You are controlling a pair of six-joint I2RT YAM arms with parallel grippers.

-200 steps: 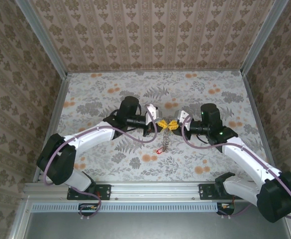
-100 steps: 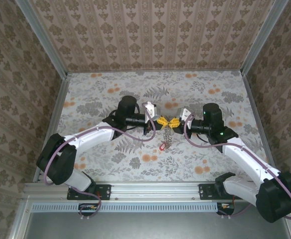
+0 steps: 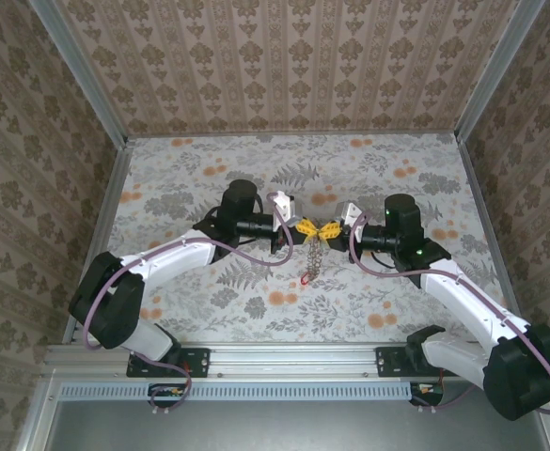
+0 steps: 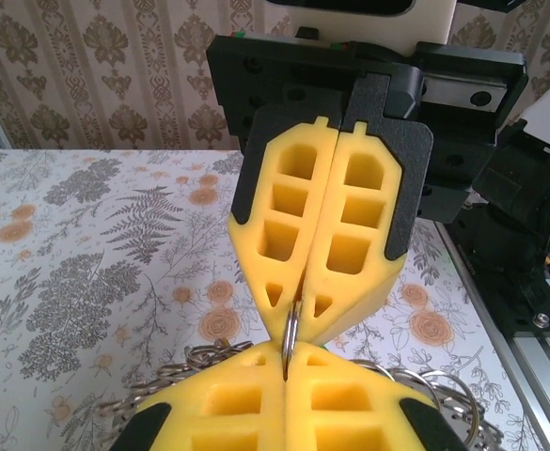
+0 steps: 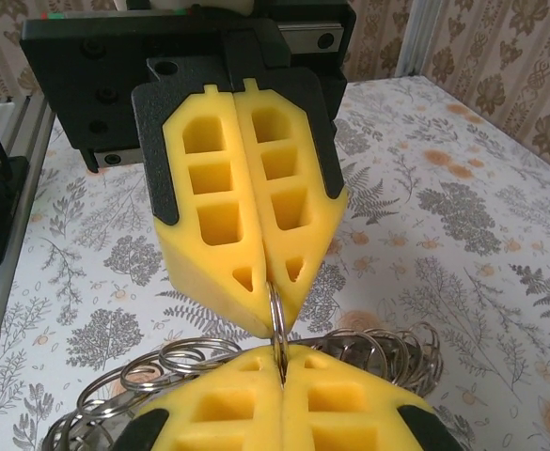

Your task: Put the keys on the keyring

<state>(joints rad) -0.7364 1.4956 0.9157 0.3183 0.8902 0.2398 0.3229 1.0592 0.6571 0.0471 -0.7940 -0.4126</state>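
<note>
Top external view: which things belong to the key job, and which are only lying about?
Job: silvery metal ring chain, small red-headed key, left yellow foam fingers, right yellow foam fingers.
Not the job: floral table cover, patterned walls.

The red key [image 3: 304,279] under the chain [image 3: 313,256] is too small overhead for its shape to be told. In the wrist views the near pads [image 4: 223,409] of the left gripper [image 4: 285,355] and the right gripper [image 5: 281,357] are cut off below, and the chain is partly hidden behind them.

No legible text, labels, brands or numbers on anything in view
</note>
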